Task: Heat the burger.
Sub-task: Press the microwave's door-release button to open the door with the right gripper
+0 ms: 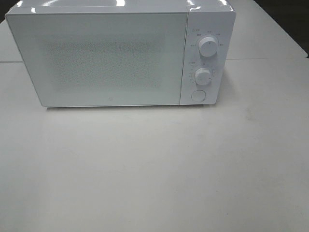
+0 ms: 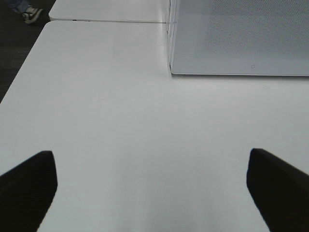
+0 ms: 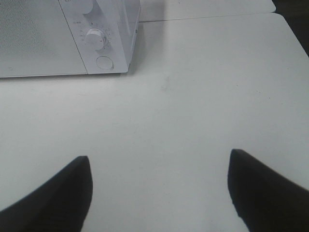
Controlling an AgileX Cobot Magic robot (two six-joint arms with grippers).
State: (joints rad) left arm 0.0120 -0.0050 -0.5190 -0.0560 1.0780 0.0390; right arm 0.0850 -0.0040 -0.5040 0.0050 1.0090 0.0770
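Observation:
The burger is out of view in every frame. A white microwave (image 1: 116, 53) stands at the back of the white table, its door shut, with two dials (image 1: 208, 46) and a round button (image 1: 198, 95) on its right panel. Neither arm shows in the exterior high view. In the left wrist view my left gripper (image 2: 152, 188) is open over bare table, facing the microwave's left front corner (image 2: 171, 72). In the right wrist view my right gripper (image 3: 159, 191) is open with nothing between its fingers, facing the microwave's control panel (image 3: 99, 41).
The white table (image 1: 154, 169) stretches in front of the microwave. A second table top (image 2: 106, 9) adjoins behind it. Dark floor and a person's shoe (image 2: 31, 14) lie beyond the table's left edge.

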